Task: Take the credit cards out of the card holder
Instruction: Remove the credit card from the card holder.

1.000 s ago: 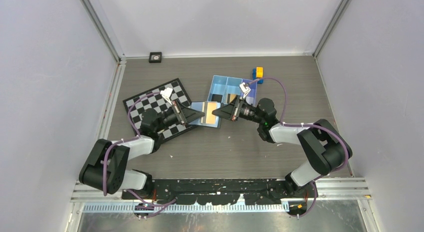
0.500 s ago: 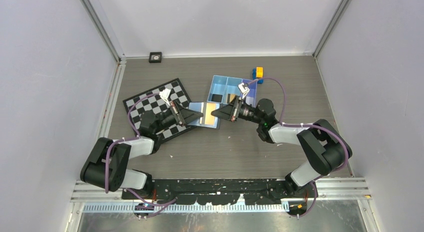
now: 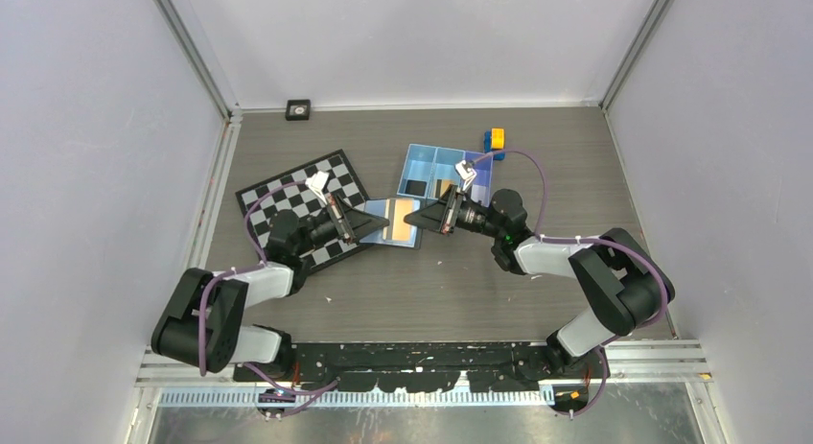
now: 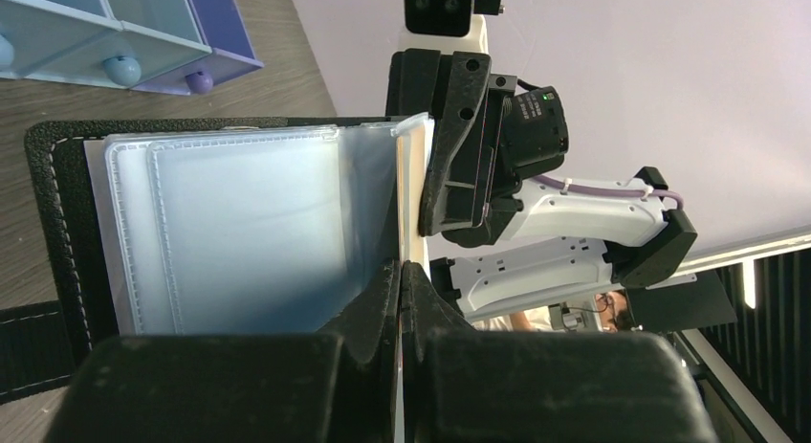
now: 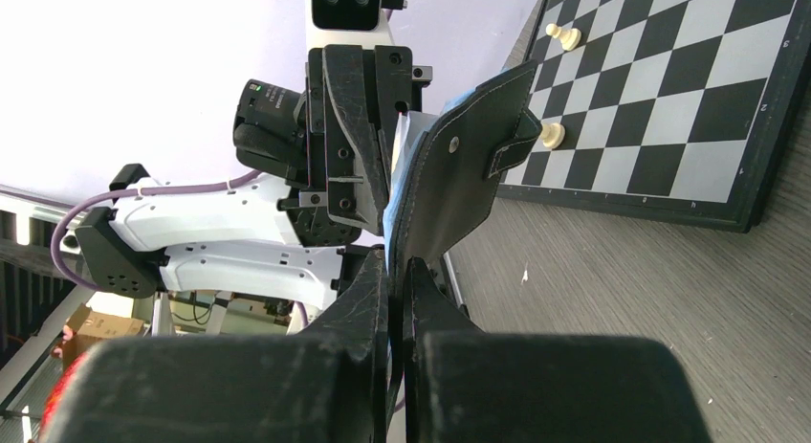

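**Keep the case spread and free one hand for the card**

You had the card holder (image 3: pixel 378 208) opened out between both hands near the middle of the bench (image 3: pixel 431 281), just in front of the light-blue tray (image 3: pixel 412 152) and beside the chessboard (image 3: pixel 288 190); it hung well clear of the bench.

Your left hand (image 3: pixel 376 220) was pinched fully shut on a thin pale edge of the clear inner sleeves; whether a card lay inside that pinch was not visible. Your right hand (image 3: pixel 410 217) was likewise clamped shut, on the black outer cover near its snap strap.

With both hands occupied, nothing was free to draw a card. As I judged it, the step called for one hand to keep the cover firmly anchored; the other needed to let go and re-grip the exposed edge of the gold-orange card (image 3: pixel 399 230). The pull wanted to run straight along the sleeve's opening, slowly; a skewed pull risked dragging the whole case or creasing the plastic.

From above, the opened holder's long axis ran left to right, from hand to hand, with the fold crossing it front to back; its inner faces pointed up, the pale bluish leaf towards your left hand and the gold-orange card towards your right.
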`<state>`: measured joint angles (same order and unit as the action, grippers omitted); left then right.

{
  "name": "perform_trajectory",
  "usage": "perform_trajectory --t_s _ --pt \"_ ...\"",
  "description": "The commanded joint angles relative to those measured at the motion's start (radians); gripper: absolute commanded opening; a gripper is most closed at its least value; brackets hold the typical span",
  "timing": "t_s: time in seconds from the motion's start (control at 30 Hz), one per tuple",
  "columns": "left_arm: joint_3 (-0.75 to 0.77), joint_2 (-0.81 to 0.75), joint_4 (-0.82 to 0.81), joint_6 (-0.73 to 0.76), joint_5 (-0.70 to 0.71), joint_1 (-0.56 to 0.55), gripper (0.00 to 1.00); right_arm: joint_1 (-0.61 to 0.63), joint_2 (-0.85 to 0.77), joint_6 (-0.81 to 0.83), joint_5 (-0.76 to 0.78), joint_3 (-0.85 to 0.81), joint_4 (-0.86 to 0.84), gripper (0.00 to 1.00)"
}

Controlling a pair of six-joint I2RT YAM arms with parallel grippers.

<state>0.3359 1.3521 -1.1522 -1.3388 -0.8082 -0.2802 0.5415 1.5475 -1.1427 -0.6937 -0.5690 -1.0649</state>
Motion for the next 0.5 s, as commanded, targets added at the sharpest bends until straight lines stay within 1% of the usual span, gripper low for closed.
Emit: perform_trajectory --t_s 0.0,0.23,0.47 --pt "0.007 -0.063 0.129 0.085 0.063 0.042 0.0 -0.017 -0.01 0.006 -0.007 -0.014 -0.054 0.01" --pt "0.023 -0.13 0.305 0.158 0.097 0.043 0.0 -0.016 -0.012 0.006 -0.006 -0.012 -0.055 0.0" --pt "0.023 -0.142 0.32 0.164 0.101 0.044 0.0 -0.016 -0.013 0.005 -0.006 -0.012 -0.058 0.0"
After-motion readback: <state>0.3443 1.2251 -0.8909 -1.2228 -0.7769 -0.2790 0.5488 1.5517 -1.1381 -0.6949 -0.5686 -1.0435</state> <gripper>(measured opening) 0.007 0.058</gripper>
